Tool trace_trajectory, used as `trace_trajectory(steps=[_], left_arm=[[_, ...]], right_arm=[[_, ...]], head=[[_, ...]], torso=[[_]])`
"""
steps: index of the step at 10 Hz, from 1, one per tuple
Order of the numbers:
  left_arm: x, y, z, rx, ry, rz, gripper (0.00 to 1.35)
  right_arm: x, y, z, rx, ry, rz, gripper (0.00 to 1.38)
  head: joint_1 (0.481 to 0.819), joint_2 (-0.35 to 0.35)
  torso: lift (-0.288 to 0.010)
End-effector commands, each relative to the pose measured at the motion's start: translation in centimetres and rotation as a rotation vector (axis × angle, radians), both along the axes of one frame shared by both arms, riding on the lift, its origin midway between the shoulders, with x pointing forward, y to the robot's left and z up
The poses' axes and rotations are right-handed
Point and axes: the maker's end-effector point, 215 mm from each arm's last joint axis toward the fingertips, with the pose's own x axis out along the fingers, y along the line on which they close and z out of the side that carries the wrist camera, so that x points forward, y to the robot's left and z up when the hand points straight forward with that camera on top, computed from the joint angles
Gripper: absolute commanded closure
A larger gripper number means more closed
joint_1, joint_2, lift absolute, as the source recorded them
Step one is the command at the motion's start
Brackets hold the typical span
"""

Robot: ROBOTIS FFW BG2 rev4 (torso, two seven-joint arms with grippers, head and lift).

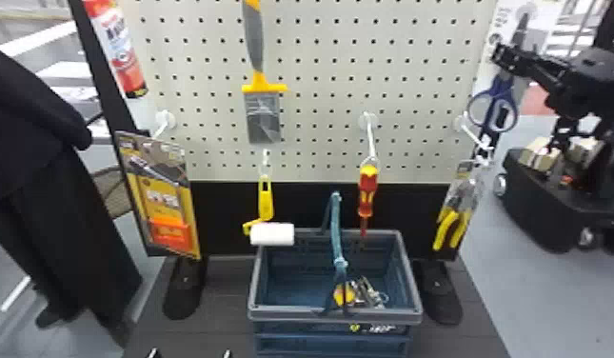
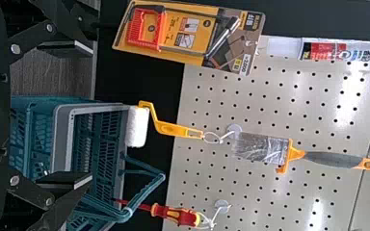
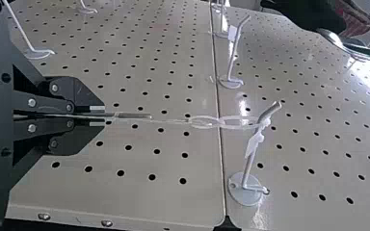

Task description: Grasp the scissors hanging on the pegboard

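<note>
— How do the right jaws stand?

— Clenched. The right gripper has its two flat fingers pressed on the scissors, which show edge-on as a thin grey strip between them.

— And beyond the strip?

— A pale tie loop runs from it to a white hook on the pegboard. The loop sits over the hook's bent tip.

— Where is that in the scene?

— Far right, at the pegboard's right edge. From the head view the blue handles lie low, toward the hook, and the gripper sits just above them. The right arm comes in from the right edge, raised high, its wrist about level and pointing left.

— The left side?

— The left gripper is released, with its fingers wide apart. It is held low and near, facing the pegboard, with the blue basket between it and the board.

— What else hangs there?

— Yellow-handled pliers hang below the scissors. Toward the middle are a red-and-yellow screwdriver, a paint roller and a paintbrush. The basket stands on the dark counter beneath them.
</note>
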Motion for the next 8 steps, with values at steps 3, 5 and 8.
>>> trace_trajectory(steps=[3,5,8], left_arm=[[0.00,0.00,-0.37,0.001,0.006,0.000,0.37],[0.00,0.01,-0.33,-0.001,0.005,0.000,0.37],[-0.06,0.01,-0.36,-0.001,0.006,0.000,0.37]], right_arm=[[0.06,-0.03,0.08,0.004,0.003,0.001,1.28],[0.02,0.00,0.13,0.005,0.002,0.003,1.28],[0.00,0.07,0.01,0.009,0.005,0.005,1.28]], head=[[0.549,0.000],[0.549,0.000],[0.549,0.000]], torso=[[-0.100],[-0.100],[-0.100]])
